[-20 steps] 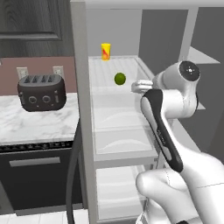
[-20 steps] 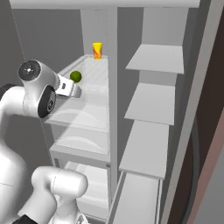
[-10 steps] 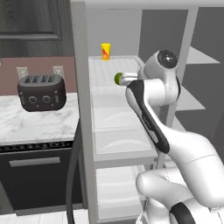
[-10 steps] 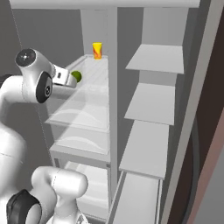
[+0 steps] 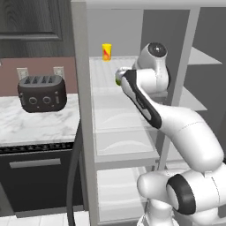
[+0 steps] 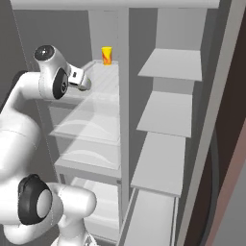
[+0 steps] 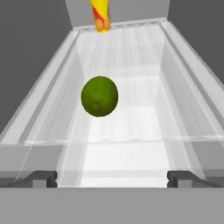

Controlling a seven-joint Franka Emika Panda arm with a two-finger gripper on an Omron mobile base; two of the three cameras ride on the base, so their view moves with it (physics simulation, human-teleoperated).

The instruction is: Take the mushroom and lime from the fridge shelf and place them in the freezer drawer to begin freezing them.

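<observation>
- Lime (image 7: 99, 96) sits mid-way along the fridge shelf (image 7: 131, 131), yellow cup (image 7: 100, 15) behind it; gripper (image 7: 112, 178) just short, jaws wide, holding nothing
- Reaching step, I'd say; next, push forward, centre, close

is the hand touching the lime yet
Apart. In the hand view the lime sits on the fridge shelf well ahead of the hand, with bare shelf showing between it and both open fingertips.
</observation>
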